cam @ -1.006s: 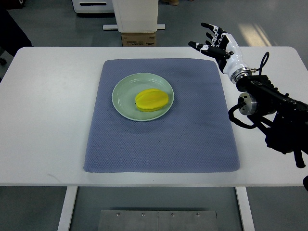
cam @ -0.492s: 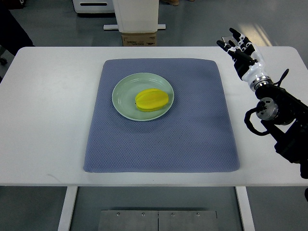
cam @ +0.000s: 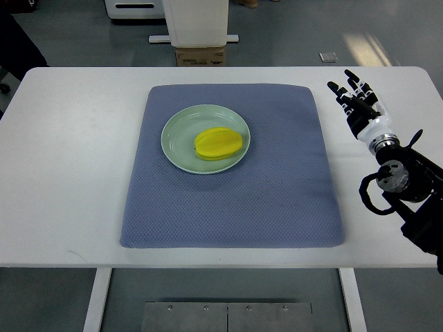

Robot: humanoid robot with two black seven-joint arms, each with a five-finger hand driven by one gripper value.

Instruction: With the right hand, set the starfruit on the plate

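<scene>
A yellow starfruit (cam: 218, 144) lies on the pale green plate (cam: 176, 133), which sits on the upper middle of a blue-grey mat (cam: 277, 180). My right hand (cam: 357, 102) is over the bare white table to the right of the mat, far from the plate. Its fingers are straight and relaxed and hold nothing. The left arm is not in view.
The white table (cam: 69, 152) carries the mat. A cardboard box (cam: 199, 55) and a white stand sit on the floor beyond the far edge. My right forearm (cam: 408, 194) with its cables takes up the table's right edge.
My right hand has drawn back to the right and toward me, away from the mat's far right corner. The starfruit and plate have not moved.
</scene>
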